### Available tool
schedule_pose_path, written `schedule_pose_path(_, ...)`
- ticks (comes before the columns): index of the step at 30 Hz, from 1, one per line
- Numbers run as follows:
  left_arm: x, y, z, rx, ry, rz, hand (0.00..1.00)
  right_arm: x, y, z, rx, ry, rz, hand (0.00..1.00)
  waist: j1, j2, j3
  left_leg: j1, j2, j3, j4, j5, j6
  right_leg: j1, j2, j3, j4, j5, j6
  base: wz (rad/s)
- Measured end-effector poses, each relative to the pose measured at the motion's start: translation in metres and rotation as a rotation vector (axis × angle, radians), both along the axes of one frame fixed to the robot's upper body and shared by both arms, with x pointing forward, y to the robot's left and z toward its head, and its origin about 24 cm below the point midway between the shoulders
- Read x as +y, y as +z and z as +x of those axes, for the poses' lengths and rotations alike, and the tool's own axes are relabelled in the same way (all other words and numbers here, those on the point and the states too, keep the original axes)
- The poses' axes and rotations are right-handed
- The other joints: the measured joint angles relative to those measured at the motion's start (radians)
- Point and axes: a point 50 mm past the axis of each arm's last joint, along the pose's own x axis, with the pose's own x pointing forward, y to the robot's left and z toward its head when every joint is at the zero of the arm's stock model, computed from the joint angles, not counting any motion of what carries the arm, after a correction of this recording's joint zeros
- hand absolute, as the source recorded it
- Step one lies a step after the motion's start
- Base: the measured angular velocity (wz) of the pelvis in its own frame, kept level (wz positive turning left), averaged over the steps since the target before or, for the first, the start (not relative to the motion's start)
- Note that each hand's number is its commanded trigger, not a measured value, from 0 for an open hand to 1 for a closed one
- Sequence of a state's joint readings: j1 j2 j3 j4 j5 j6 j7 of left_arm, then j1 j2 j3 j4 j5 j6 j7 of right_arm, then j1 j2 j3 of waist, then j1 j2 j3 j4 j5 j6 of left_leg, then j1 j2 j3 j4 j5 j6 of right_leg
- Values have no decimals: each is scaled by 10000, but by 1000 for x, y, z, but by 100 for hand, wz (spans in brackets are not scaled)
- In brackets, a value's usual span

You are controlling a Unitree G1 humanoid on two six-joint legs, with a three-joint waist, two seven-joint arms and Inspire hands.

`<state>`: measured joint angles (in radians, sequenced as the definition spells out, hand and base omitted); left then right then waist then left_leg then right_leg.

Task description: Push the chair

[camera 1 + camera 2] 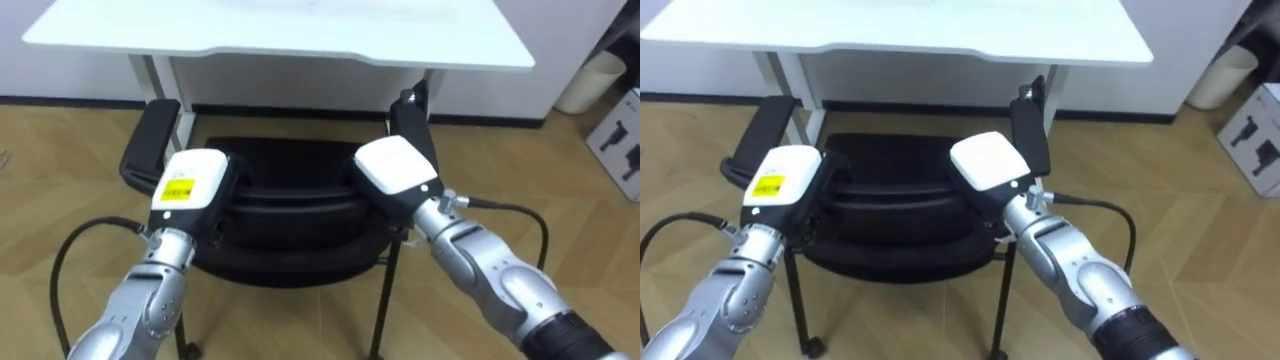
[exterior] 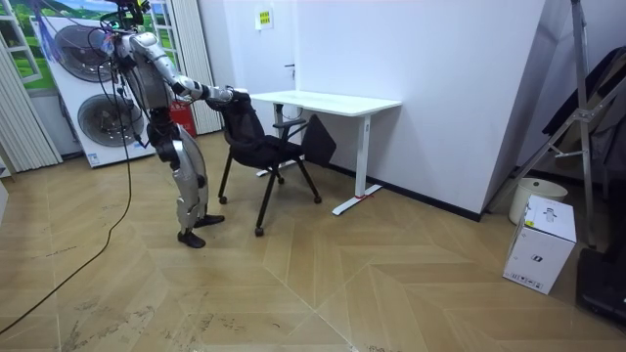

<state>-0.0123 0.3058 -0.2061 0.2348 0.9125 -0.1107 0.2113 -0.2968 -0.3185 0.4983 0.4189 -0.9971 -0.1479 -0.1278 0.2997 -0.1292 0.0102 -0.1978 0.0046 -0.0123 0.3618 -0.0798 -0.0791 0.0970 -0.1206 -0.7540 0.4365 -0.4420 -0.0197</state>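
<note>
1. A black chair [image 1: 290, 215] is seen on the wooden floor [image 1: 70, 200], right in front of the white desk [image 1: 300, 30].
2. The chair is turned so that its seat faces the desk and its back faces away from the desk, toward the robot.
3. The front of the seat is seen short of the near edge of the desk.
4. The back of the chair is wider than it is tall, and its long side runs along the near edge of the desk.
5. Two black armrests are seen, one [image 1: 150, 140] at the left end of the back and one [image 1: 410, 125] at the right end. Both point toward the desk.
6. The left hand [image 1: 190, 180] is laid on the top of the chair's back, on the side away from the desk, near the left armrest.
7. The right hand [image 1: 397, 165] is laid on the top of the back too, near the right armrest.
8. The fingers of both hands are hidden past the top of the back, so it cannot be told if they are open or curled round it.
9. In the room view the robot is seen standing upright at the far side of the chair from the desk, with both arms held out to the chair's back.
10. A white box [image 2: 540, 235] is seen on the floor well apart from the desk, at the room view's right.
</note>
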Motion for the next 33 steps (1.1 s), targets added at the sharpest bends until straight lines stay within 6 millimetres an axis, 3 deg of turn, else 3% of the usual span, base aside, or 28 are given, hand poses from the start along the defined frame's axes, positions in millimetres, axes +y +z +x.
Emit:
schedule_pose_path(2, 0, -2, -4, 170, 16, -34, 100, -1, -2, -3, 74, 46, 22, 100, -199, 7, -49, 83, -172, 461, 131, -211, 332, -104, -204, 700, 455, -165, 316, 11)
schedule_pose_path(3, 0, -3, -4, 204, 20, -41, 100, -1, -2, -3, 71, 50, 10, 100, -240, 39, -65, 99, -247, 545, 137, -248, 386, -108, -311, 718, 628, -185, 353, 18)
schedule_pose_path(4, -1, -3, -4, 339, 3, -46, 100, -2, -2, -3, 97, 63, -32, 100, -375, 43, -65, 192, -396, 670, 183, -361, 562, -176, -579, 1043, 1116, -245, 463, 29)
schedule_pose_path(6, -4, -5, -4, 550, -23, -106, 100, -6, -3, -3, 109, 113, -147, 100, -607, 60, -24, 388, -738, 765, 161, -402, 684, -434, -1092, 1730, 2189, -248, 469, 31)
schedule_pose_path(7, -6, -6, -4, 590, -44, -158, 100, -9, -2, -3, 85, 152, -186, 100, -697, 46, 9, 553, -883, 951, 185, -414, 862, -650, -1399, 2220, 2787, -231, 438, 9)
schedule_pose_path(8, -7, -6, -4, 623, -90, -203, 100, -11, -1, -3, 6, 156, -137, 100, -785, 157, 83, 605, -917, 1072, 327, -526, 1037, -762, -1448, 2633, 3057, -84, 230, -5)
schedule_pose_path(12, -8, 1, -1, 444, -193, -186, 100, -12, 1, -2, -315, 83, 18, 100, -957, 408, 182, 486, -758, 1262, 836, -1028, 1336, -876, -1354, 2954, 3158, 221, 300, -11)
schedule_pose_path(13, -8, 1, 0, 451, -179, -201, 100, -10, 2, -1, -379, 110, -74, 100, -949, 577, 177, 473, -625, 1302, 916, -1284, 1426, -1146, -1218, 3325, 3485, 537, 407, -27)
schedule_pose_path(15, -6, 2, 1, 421, -132, -166, 100, -7, 2, -1, -449, 104, -74, 100, -927, 792, 188, 523, -487, 1153, 802, -1411, 1501, -1840, -862, 4119, 3699, 498, 556, -27)
schedule_pose_path(16, -4, 3, 1, 359, -149, -113, 100, -6, 2, -1, -461, 130, -29, 100, -856, 810, 185, 578, -440, 1173, 641, -1392, 1531, -2522, -699, 4648, 3535, 482, 518, -10)
schedule_pose_path(18, -2, 3, 0, 381, -199, -4, 100, -4, -1, -3, -357, 100, 56, 100, -932, 809, 188, 784, -334, 1192, 577, -1440, 1545, -3242, -555, 5025, 2649, 680, 476, 8)
schedule_pose_path(19, -1, 1, 0, 450, -233, 18, 100, -4, -3, -5, -266, 86, 54, 100, -958, 804, 191, 971, -310, 1163, 518, -1499, 1531, -3546, -464, 5247, 1695, 1130, 406, 25)
schedule_pose_path(20, -1, -1, -2, 528, -260, 29, 100, -4, -5, -7, -186, 73, 72, 100, -1059, 836, 200, 1092, -306, 1050, 555, -1626, 1492, -3633, -450, 5284, 842, 1945, 422, 32)
schedule_pose_path(21, -1, -2, -3, 567, -265, 27, 100, -4, -7, -9, -142, 54, 96, 100, -1140, 838, 193, 1199, -293, 968, 560, -1685, 1465, -3625, -442, 5326, 573, 2321, 424, 46)
schedule_pose_path(22, 0, -4, -5, 605, -285, 46, 100, -4, -9, -11, -101, 63, 144, 100, -1245, 795, 150, 1382, -274, 883, 556, -1791, 1375, -3466, -374, 5446, 248, 2948, 348, 39)
schedule_pose_path(24, 2, -4, -7, 444, -249, 1, 100, -4, -7, -11, -221, 176, 147, 100, -1257, 808, 115, 1391, -143, 834, 781, -1962, 1176, -3282, -119, 5573, 141, 3390, 82, 20)
schedule_pose_path(28, 4, 0, -6, 145, -321, 89, 100, -3, -4, -9, -321, 267, 93, 100, -1294, 881, 86, 1518, 467, 635, 1124, -2417, 776, -2850, 387, 5106, 144, 3034, -304, 17)
schedule_pose_path(30, 5, 2, -4, 60, -360, 157, 100, -2, -4, -9, -283, 229, 151, 100, -1390, 852, 89, 1577, 751, 661, 1430, -2600, 601, -2637, 550, 4855, 223, 2656, -406, 30)
schedule_pose_path(33, 4, 2, -4, 27, -413, 181, 100, -3, -5, -9, -221, 154, 217, 100, -1573, 846, 85, 1070, 1293, 1146, 3233, -2621, 521, -2412, 698, 4623, 605, 2108, -496, 20)
